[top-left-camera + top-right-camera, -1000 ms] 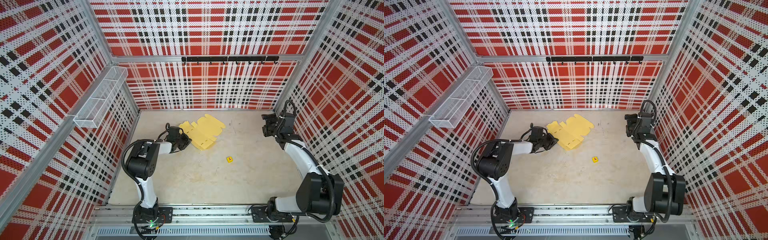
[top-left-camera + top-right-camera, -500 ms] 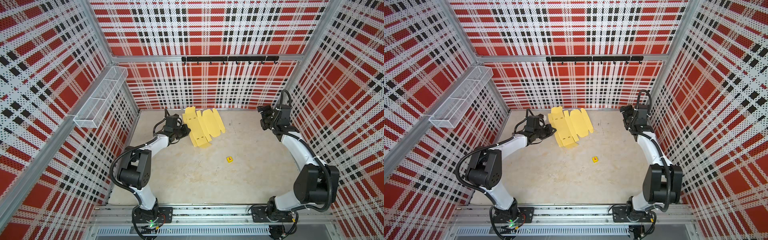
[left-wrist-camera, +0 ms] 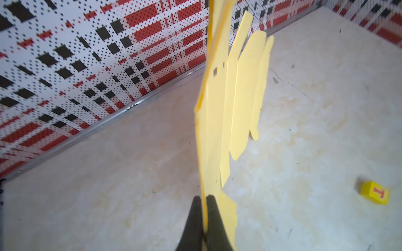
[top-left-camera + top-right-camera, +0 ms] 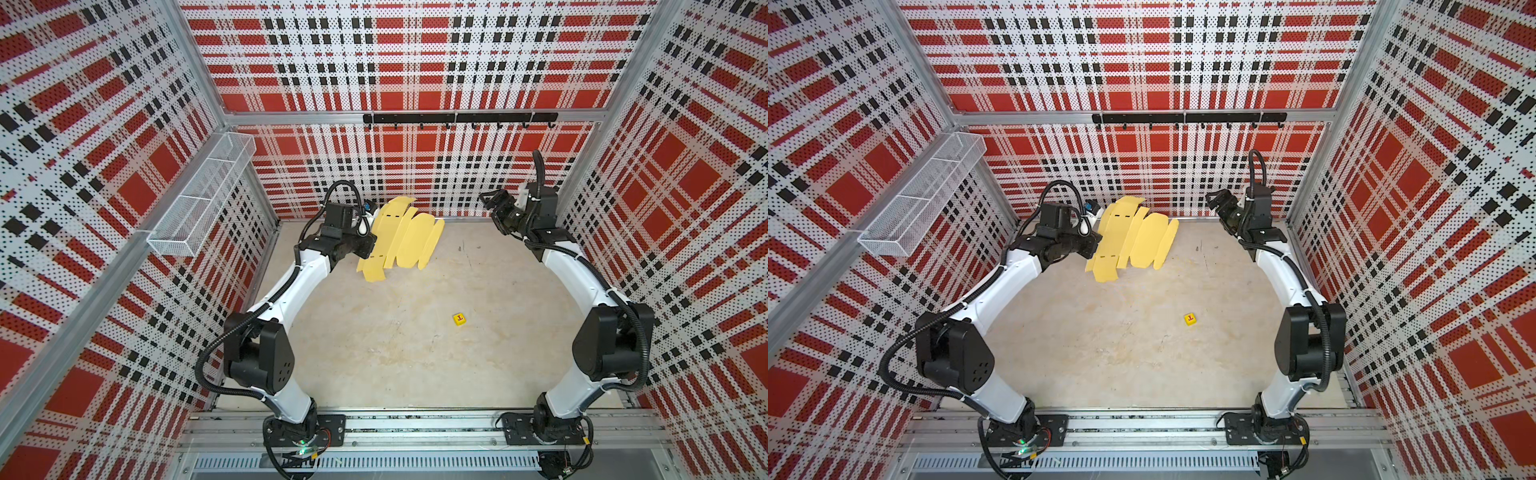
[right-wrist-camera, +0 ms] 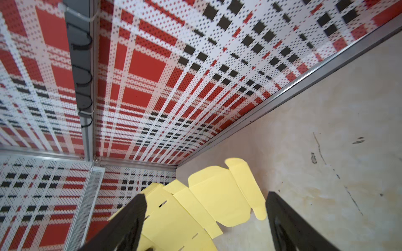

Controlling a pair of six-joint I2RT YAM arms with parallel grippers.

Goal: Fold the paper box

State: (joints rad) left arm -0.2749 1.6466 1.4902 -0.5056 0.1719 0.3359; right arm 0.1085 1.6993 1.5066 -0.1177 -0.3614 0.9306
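The paper box [image 4: 399, 237] is showing as thin, matt, pale yellow card with a smooth face. Beneath it the table [image 4: 395, 365] is looking like dull, mottled, stone-patterned board, with dark scuffs to the right of the box. Behind the box the wall panels [image 4: 415, 62] are reading as perforated sheet printed in red, black and white plaid, framed in brushed metal. Left of the box a white wire-mesh basket [image 4: 199, 203] is looking like painted metal. At the box's edge the left gripper [image 3: 204, 201] is presenting matt black fingers [image 3: 192, 219]. In front of the box a small cube [image 4: 459, 318] is gleaming faintly, yellow and smooth.
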